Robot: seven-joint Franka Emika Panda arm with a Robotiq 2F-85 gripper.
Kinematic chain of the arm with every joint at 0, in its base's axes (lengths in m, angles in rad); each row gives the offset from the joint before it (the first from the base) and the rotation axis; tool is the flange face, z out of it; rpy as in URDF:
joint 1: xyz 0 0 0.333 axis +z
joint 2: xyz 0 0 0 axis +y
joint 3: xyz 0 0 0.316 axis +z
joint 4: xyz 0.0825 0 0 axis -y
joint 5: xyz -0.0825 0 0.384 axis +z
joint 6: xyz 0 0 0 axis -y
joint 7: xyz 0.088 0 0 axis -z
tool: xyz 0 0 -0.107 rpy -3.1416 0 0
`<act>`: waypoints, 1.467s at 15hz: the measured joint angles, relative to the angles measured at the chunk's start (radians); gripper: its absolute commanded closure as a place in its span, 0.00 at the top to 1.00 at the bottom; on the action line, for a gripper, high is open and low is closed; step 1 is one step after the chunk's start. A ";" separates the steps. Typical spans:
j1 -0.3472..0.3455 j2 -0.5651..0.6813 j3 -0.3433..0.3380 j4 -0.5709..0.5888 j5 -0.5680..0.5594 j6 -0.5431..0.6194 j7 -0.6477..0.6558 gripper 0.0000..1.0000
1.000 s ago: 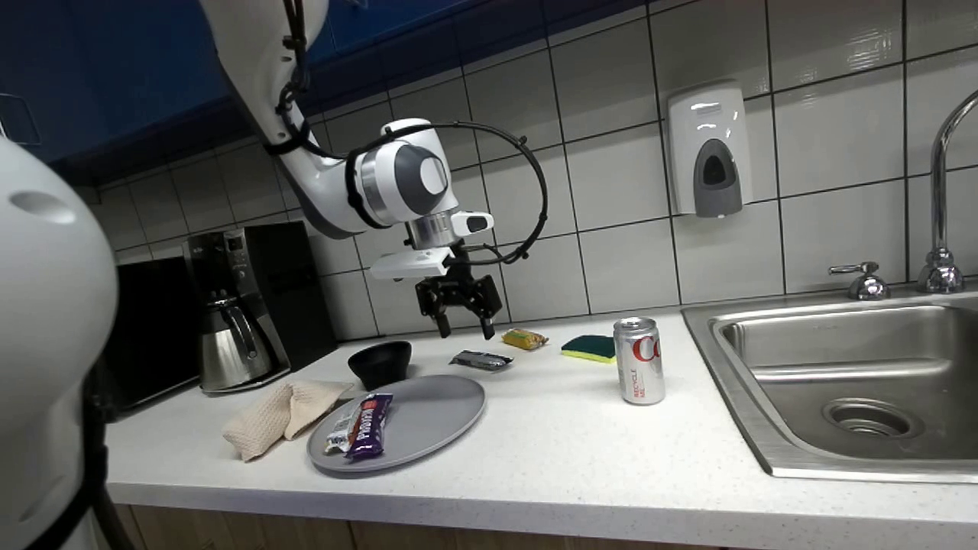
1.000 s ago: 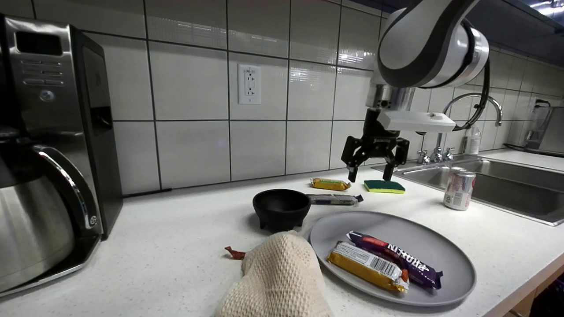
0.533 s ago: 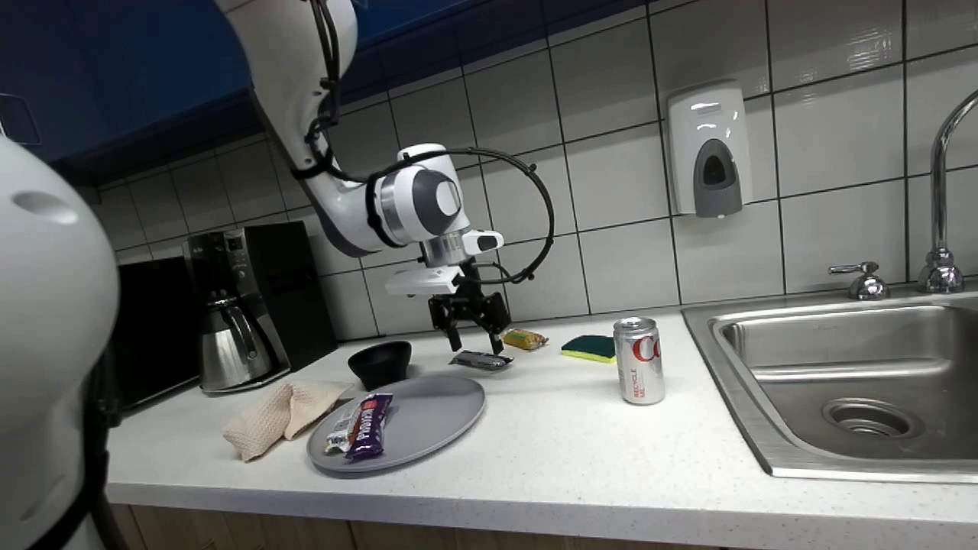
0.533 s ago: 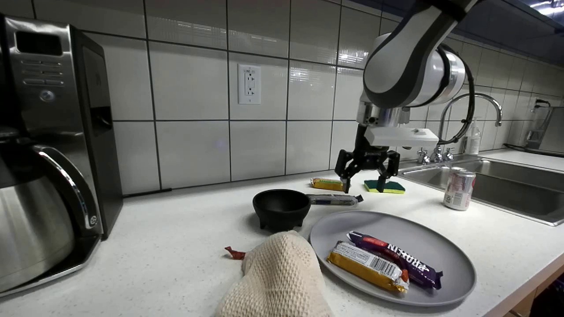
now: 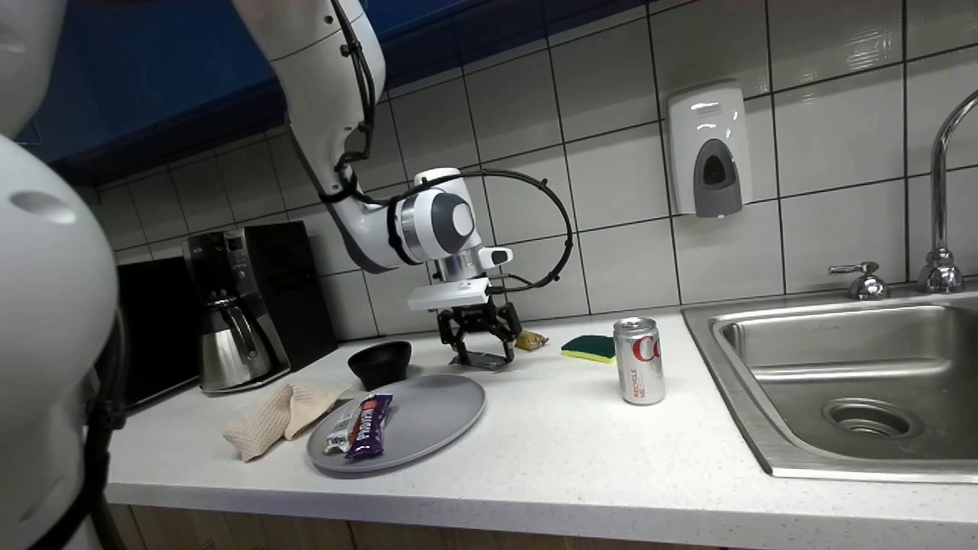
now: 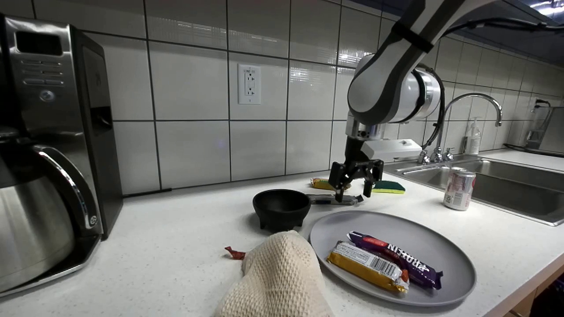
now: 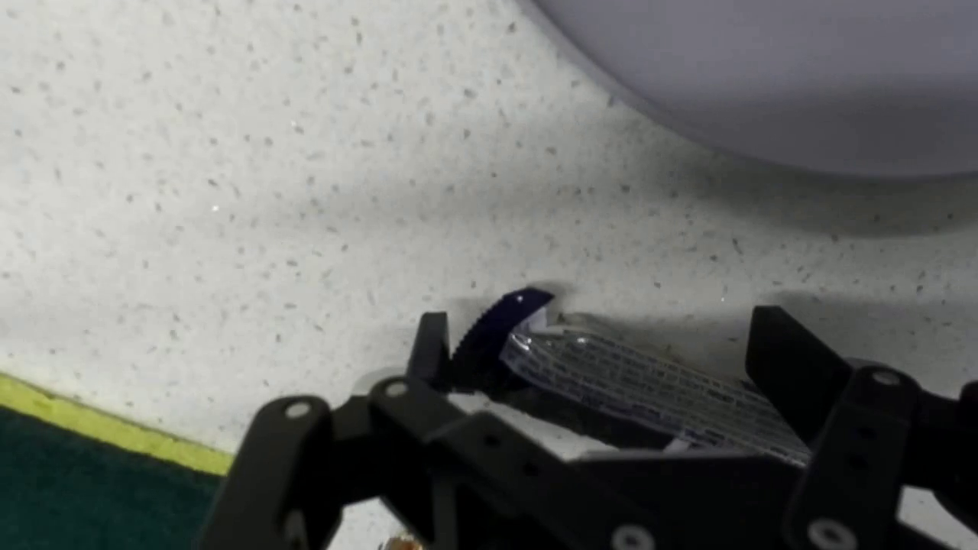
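Dropping toward seven o'clock in an exterior view, the gripper (image 6: 353, 196) has come down within the last second from well above the counter (image 6: 176, 246) to the silver-wrapped bar (image 7: 649, 388). The jaws stand wide apart, with nothing clamped between them. In the wrist view the bar lies on the counter between the fingers (image 7: 432, 347), its dark crimped end pointing toward ten o'clock, just beside one fingertip; whether they touch I cannot tell. The bar's other end is hidden behind the gripper, and the jaws seem lined up more along the bar than across it. Neither the bar nor its neighbors have shifted: the gray plate (image 7: 802, 69) sits at the wrist view's two o'clock, the green-and-yellow sponge (image 7: 92, 489) at eight, and in an exterior view the black bowl (image 6: 282, 219) stands near, at the bar's nine o'clock. The move, as I judge it, turns a hover into a straddle: the bar is now within reach of the fingers, though no grip is made yet.
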 measured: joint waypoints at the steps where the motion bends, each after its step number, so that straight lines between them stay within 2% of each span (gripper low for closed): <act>1: 0.000 0.001 0.001 0.009 0.000 0.000 -0.029 1.00; 4: -0.004 -0.003 0.017 0.028 -0.002 0.000 -0.137 1.00; 8: -0.039 -0.018 0.081 0.038 0.001 -0.012 -0.328 1.00; 14: -0.076 -0.069 0.139 0.044 0.001 -0.096 -0.576 1.00; 18: -0.090 -0.084 0.141 0.049 0.001 -0.147 -0.691 1.00; 22: -0.102 -0.085 0.141 0.049 0.001 -0.151 -0.723 1.00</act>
